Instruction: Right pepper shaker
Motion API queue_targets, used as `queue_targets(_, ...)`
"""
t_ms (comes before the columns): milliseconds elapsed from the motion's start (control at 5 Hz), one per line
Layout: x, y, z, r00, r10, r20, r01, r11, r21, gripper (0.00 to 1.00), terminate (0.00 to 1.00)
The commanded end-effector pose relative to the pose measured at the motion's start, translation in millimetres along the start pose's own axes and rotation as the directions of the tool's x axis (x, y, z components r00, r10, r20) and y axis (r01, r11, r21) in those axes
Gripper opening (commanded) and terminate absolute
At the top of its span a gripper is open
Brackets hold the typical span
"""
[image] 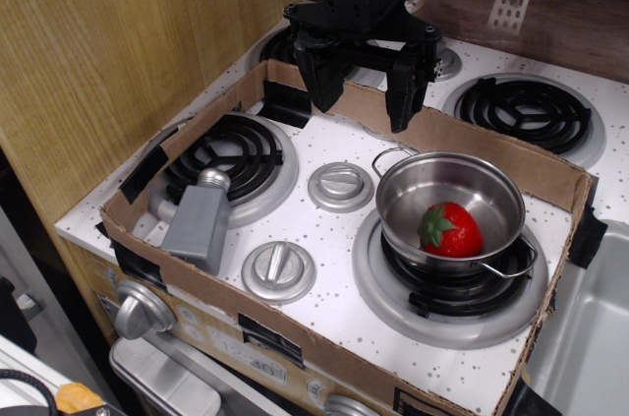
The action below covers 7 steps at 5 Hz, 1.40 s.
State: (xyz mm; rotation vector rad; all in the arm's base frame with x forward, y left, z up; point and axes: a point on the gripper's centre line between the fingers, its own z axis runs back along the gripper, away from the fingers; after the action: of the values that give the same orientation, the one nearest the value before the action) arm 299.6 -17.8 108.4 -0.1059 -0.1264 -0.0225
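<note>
The pepper shaker [200, 220] is a grey boxy toy with a rounded silver cap. It lies tipped on its side at the front left, across the front rim of the left burner [229, 157], cap pointing to the back. My black gripper [362, 101] hangs open and empty above the back middle of the stove, well away from the shaker, to its upper right. Its two fingers point down over the cardboard wall.
A cardboard wall [482, 146] fences the stove top. A steel pot [451, 206] holding a red strawberry [451, 230] sits on the front right burner. Two round silver knobs [340, 186] [278, 271] lie in the middle. A wooden panel [118, 52] stands at left.
</note>
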Motion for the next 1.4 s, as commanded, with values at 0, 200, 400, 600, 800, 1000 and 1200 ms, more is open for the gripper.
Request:
queue_targets(0, 0.0, 0.0, 0.0, 1.000, 0.000, 0.000, 0.000, 1.000, 0.000, 1.00, 0.00)
queue_targets(200, -7.2, 7.2, 5.0, 0.999, 0.031, 0.040, -0.033, 0.999, 0.041, 1.00, 0.00)
queue_targets(400, -15.2, 20.4, 5.3, 0.994, 0.070, 0.081, -0.074, 0.996, 0.055, 1.00, 0.00)
queue_targets(600, -26.2, 34.8, 3.5, 0.985, 0.111, 0.131, -0.126, 0.986, 0.108, 1.00, 0.00)
queue_targets(800, -35.6, 53.2, 0.5, 0.967, 0.195, 0.164, -0.220, 0.964, 0.151, 1.00, 0.00)
queue_targets(1000, -35.8, 69.5, -0.8, 0.959, 0.253, 0.129, -0.274, 0.943, 0.187, 1.00, 0.00)
queue_targets(1200, -36.4, 83.4, -3.9, 0.950, 0.279, 0.137, -0.302, 0.933, 0.197, 1.00, 0.00)
